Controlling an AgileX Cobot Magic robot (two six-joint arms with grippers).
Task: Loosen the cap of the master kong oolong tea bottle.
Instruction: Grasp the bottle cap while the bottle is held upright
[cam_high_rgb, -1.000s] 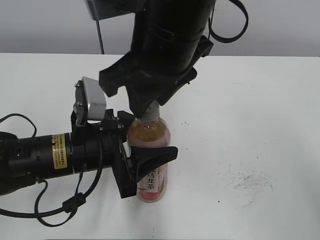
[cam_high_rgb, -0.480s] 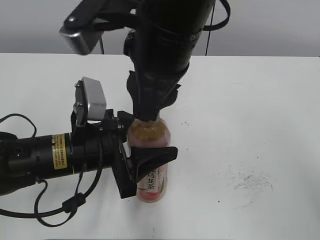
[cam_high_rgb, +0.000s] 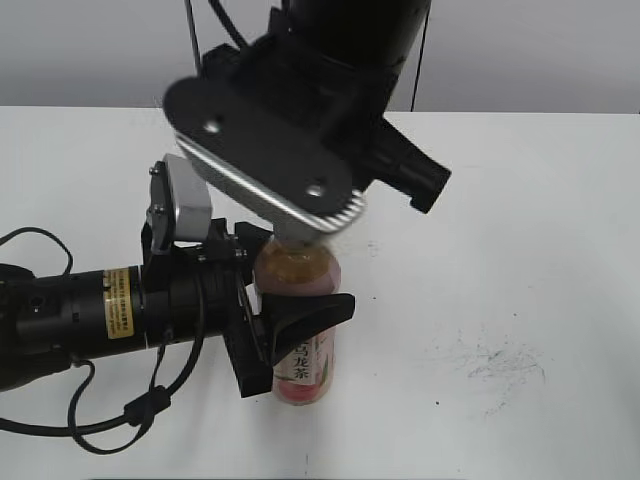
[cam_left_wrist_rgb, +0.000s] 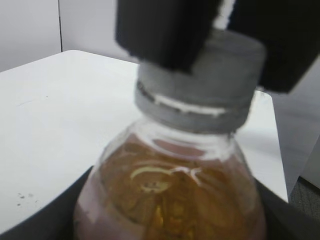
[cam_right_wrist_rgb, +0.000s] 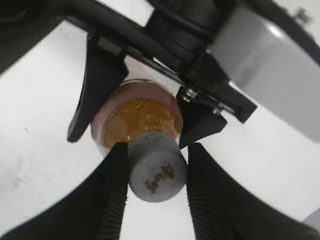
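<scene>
Grip is set at both ends, the left gripper (cam_high_rgb: 290, 325) clamping the upright master kong oolong tea bottle (cam_high_rgb: 300, 335) on the table (cam_high_rgb: 520, 200) and the right gripper (cam_right_wrist_rgb: 152, 172) pinching the cap (cam_right_wrist_rgb: 156, 172), which looks seated, so twisting remains.

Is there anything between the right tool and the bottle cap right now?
Nothing visible. The right tool already has its two fingers on either side of the cap, pressed against its rim. The left tool grips the bottle lower down around the body, clear of the cap.
</scene>
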